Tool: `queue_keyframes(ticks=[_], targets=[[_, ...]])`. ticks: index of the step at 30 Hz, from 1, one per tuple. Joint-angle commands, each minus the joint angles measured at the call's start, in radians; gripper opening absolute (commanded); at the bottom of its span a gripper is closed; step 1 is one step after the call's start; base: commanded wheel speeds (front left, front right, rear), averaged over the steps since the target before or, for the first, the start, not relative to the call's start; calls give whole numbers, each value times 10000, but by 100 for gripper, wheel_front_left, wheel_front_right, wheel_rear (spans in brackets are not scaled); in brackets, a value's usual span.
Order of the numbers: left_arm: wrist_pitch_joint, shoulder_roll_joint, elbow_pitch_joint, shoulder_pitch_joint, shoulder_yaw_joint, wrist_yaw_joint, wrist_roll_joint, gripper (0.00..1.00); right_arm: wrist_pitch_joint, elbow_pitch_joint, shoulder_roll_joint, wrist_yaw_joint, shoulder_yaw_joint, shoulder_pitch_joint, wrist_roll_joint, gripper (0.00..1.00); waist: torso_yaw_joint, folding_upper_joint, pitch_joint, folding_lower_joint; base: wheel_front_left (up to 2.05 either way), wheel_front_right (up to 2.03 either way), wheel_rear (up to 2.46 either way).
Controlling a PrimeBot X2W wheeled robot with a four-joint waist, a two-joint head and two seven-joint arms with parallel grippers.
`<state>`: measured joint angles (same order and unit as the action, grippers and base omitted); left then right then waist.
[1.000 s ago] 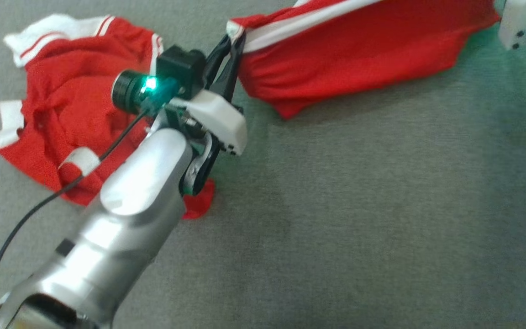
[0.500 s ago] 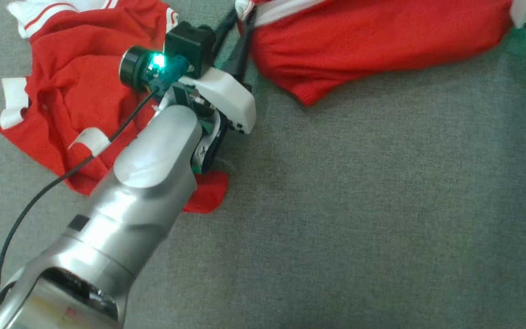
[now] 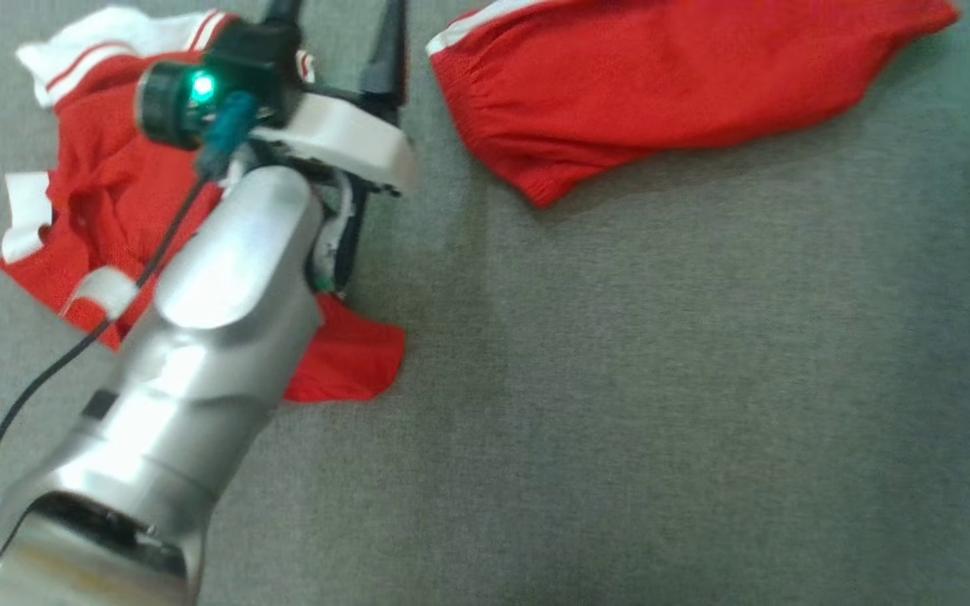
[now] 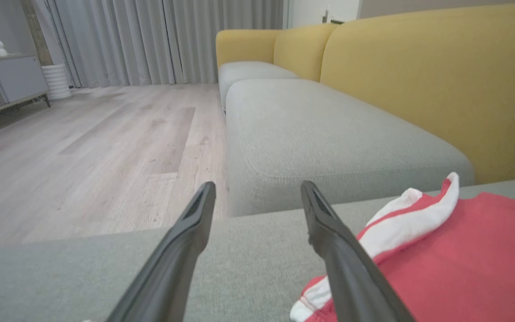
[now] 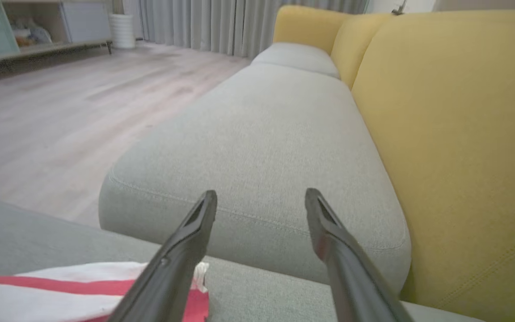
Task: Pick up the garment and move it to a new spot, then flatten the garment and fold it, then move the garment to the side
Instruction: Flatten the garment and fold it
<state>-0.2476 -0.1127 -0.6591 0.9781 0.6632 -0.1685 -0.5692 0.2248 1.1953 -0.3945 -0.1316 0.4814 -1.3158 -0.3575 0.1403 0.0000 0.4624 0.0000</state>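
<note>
The garment [image 3: 670, 84], red with a white band along one edge, lay spread on the grey seat [image 3: 662, 404] across the upper middle and right of the head view. A second garment [image 3: 106, 194], red with white trim, lay crumpled on the seat at the left, apart from the first and partly under the left forearm [image 3: 199, 337].

The left gripper [image 3: 338, 13] stood at the top of the head view, between the two garments and just beside the white-banded corner of the garment. Its fingers were apart, with nothing between them. In the left wrist view the fingers [image 4: 195, 223] stood wide over the seat, and the garment lay at the lower right. Its white band ran beside the right-hand finger. Contact between that finger and the garment could not be determined.

The right gripper [image 5: 261, 199] appeared in the right wrist view with its fingers apart and nothing between them. A white-and-red striped edge of the garment lay on the seat at the lower left of that view, partly behind the left-hand finger.

Beyond both grippers a further seat cushion [image 5: 275, 134] extended away, with a yellow backrest [image 5: 454, 134] along its right side. A wood floor [image 4: 83, 147] lay to the left, with grey curtains [image 4: 150, 40] at the far end.
</note>
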Motion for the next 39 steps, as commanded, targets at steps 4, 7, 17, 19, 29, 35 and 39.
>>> queue_keyframes(ticks=[4, 7, 17, 19, 29, 35, 39], targets=[[-132, -733, 1218, -540, -872, -303, 334, 100, 313, -962, 334, 9, -249, 944, -449, 100, -487, 0, -771, 0, 0, 0, 0], [-136, -1021, 2247, -1375, -1316, -429, 757, 100, 359, -1935, 578, 9, -632, 1804, -691, 100, -739, 0, -1276, 0, 0, 0, 0], [-140, -1235, 3697, -4747, -2092, -506, 1327, 100, 367, -5709, 1851, 9, -2761, 6492, 698, 100, -1288, 0, -2819, 0, 0, 0, 0], [-140, -1166, 3800, -5404, -2129, -390, 1364, 100, 368, -6285, 2297, 9, -3183, 7512, 1125, 100, -1349, 0, -3045, 0, 0, 0, 0], [-140, -659, 4285, -7250, -2699, -209, 1906, 100, -12, -8104, 3380, 9, -4197, 10391, 2143, 100, -1339, 0, -3361, 0, 0, 0, 0], [-141, -462, 4377, -7285, -2939, -2, 2182, 100, -402, -8822, 3433, 9, -4250, 10518, 2259, 100, -1241, 0, -3077, 0, 0, 0, 0], [-141, -339, 4442, -7073, -3076, 178, 2394, 100, -847, -9340, 3439, 9, -4339, 9977, 2424, 100, -1072, 0, -2628, 0, 0, 0, 0]])
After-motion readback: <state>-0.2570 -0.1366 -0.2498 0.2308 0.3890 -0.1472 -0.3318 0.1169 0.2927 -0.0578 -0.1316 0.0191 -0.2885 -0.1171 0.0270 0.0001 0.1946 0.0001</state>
